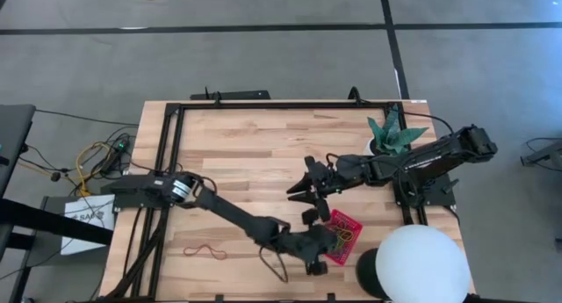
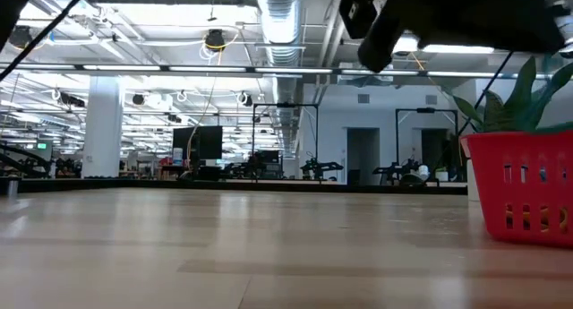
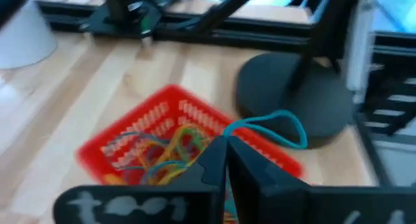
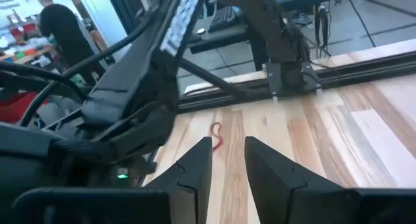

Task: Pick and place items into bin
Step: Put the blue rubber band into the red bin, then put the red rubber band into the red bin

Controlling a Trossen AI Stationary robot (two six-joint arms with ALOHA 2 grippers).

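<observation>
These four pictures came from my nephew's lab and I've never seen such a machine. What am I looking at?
Two dark robot arms work at a wooden table, tidying rubber bands into a red bin. One picture looks straight down, one looks level across the tabletop, and two come from cameras on the arms' wrists. The left gripper hangs over the bin, shut on a blue rubber band; coloured bands already lie inside. The right gripper waits open above the table. A red band lies loose on the wood. A potted plant and a white dome stand nearby.
</observation>
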